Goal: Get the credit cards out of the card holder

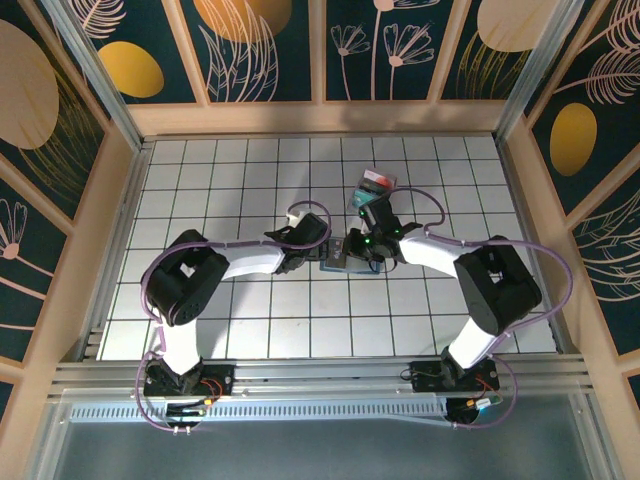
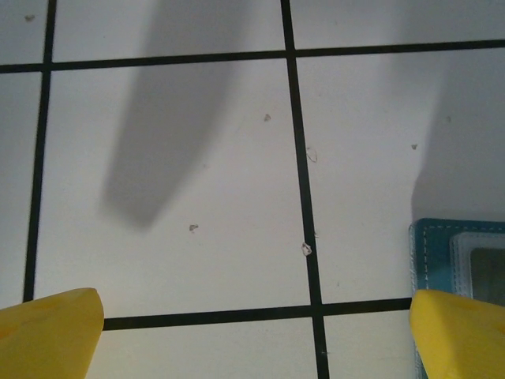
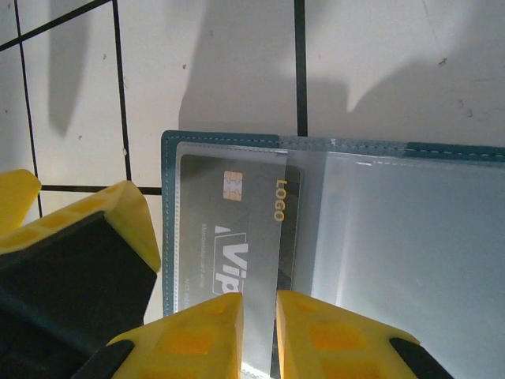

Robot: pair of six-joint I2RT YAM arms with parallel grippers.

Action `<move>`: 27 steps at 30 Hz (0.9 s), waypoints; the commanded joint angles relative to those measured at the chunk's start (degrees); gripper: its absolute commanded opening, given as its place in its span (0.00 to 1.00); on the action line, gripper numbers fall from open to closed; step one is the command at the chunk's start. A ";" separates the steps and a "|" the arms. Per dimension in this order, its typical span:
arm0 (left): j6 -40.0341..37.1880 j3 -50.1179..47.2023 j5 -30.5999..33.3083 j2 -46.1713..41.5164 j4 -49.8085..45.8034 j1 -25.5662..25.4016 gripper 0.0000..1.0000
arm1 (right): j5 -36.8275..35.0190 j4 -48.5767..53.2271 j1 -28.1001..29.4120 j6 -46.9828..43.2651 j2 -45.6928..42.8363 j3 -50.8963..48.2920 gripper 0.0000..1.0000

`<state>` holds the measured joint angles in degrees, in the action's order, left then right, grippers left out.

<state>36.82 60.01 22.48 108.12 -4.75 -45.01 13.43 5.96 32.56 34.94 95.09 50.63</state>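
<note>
The card holder point(image 3: 221, 138) lies open and flat on the tiled table, slate-blue with clear pockets. A dark grey credit card point(image 3: 237, 221) with a chip, "LOGO" and "VIP" printed on it sits inside the left pocket. My right gripper point(image 3: 259, 324) is over the card's near end, jaws a narrow slit apart. The pocket's edge and the card's edge run into that slit; whether they are pinched I cannot tell. My left gripper point(image 2: 256, 339) hovers wide open over bare tiles, the card holder's corner point(image 2: 458, 253) beside its right finger. From above, both grippers point(image 1: 322, 254) point(image 1: 358, 250) meet at the card holder point(image 1: 338, 264).
A clear tray point(image 1: 375, 186) with red and teal contents stands just behind the right gripper. Wooden walls point(image 1: 320, 118) ring the white tiled table point(image 1: 220, 190). The arms' bases sit at the near edge.
</note>
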 commanded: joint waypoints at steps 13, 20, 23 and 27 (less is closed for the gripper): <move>0.05 -1.88 -2.04 3.41 -2.15 -0.38 0.99 | 0.72 -2.97 -0.48 0.47 2.56 -2.37 0.25; 0.19 -2.55 -2.54 3.59 -2.23 -0.69 0.99 | 1.63 -4.30 -0.48 0.74 3.24 -2.41 0.25; 0.27 -2.68 -2.75 3.65 -2.28 -0.77 0.99 | 2.11 -5.20 -0.48 0.91 3.56 -2.38 0.25; 0.40 -2.35 -2.40 3.94 -2.54 -0.75 0.99 | 2.64 -6.06 -0.50 0.92 4.60 -2.29 0.25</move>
<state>36.86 59.24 21.76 109.47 -3.57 -45.41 15.05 1.50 32.56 35.14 98.35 48.95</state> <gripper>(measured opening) 0.989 0.252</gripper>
